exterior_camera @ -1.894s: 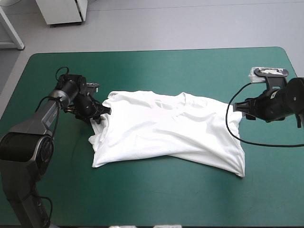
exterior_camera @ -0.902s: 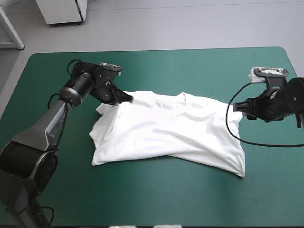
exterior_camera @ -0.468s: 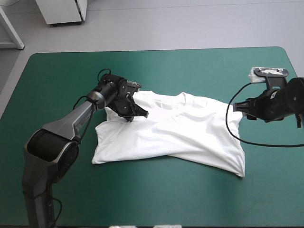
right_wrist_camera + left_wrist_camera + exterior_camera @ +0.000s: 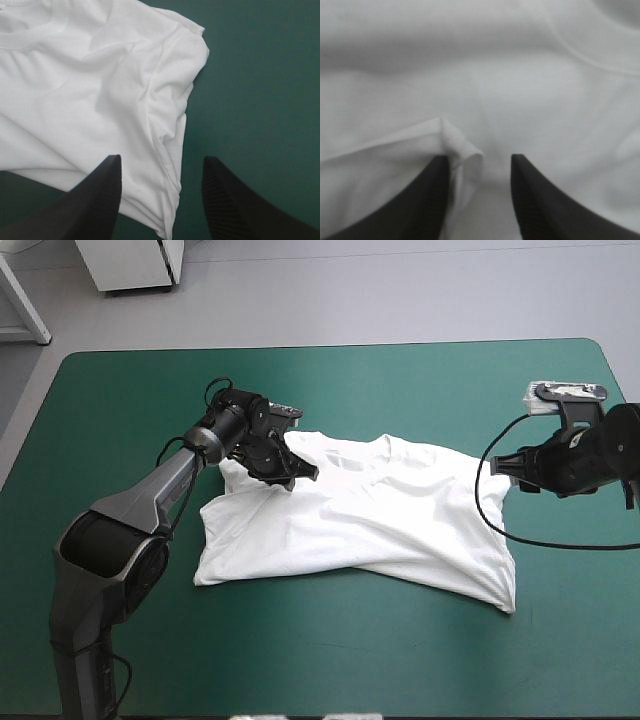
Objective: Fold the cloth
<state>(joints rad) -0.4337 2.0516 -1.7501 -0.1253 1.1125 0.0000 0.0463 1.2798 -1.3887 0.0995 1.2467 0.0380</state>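
The white T-shirt (image 4: 380, 510) lies spread across the middle of the table, collar toward the far edge and somewhat rumpled. My left gripper (image 4: 305, 474) sits low over the shirt's left shoulder area, beside the collar. In the left wrist view the T-shirt (image 4: 495, 75) fills the picture and the left gripper (image 4: 480, 159) is open, with a small folded ridge of cloth lying by one finger. My right gripper (image 4: 508, 468) hovers just off the shirt's right edge. In the right wrist view the right gripper (image 4: 162, 159) is open above the T-shirt's (image 4: 75, 90) sleeve and hem.
Bare teal-green cover (image 4: 330, 660) surrounds the shirt on all sides, widest toward the front edge and the far left corner. Teal-green cover (image 4: 260, 75) also shows beside the right gripper.
My left gripper swept from the shirt's left edge inward and to the right, bringing the left sleeve over onto the shirt's body. The right arm has not moved.
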